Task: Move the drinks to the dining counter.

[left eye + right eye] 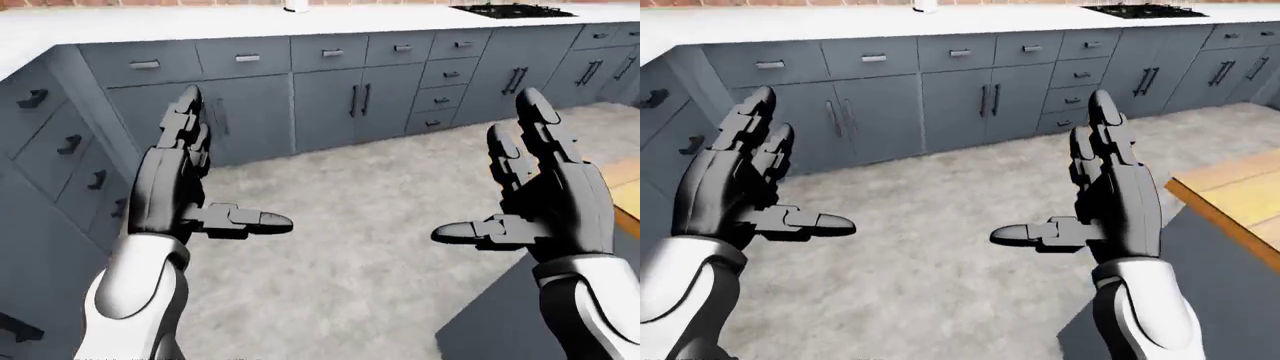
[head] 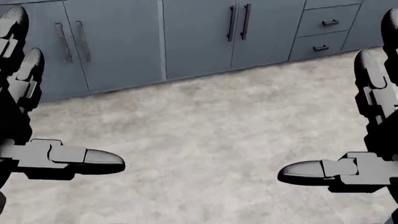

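Both hands are raised and empty in the left-eye view, left hand (image 1: pixel 170 191) and right hand (image 1: pixel 555 202) with fingers (image 1: pixel 185 124) spread, facing grey cabinets (image 1: pixel 330 97) under a white worktop (image 1: pixel 150 22). The head view shows only floor (image 2: pixel 199 140) and cabinet doors. In the right-eye view, a wooden worktop (image 1: pixel 1240 195) corner pokes in at the right edge; no drinks show, perhaps out of frame.
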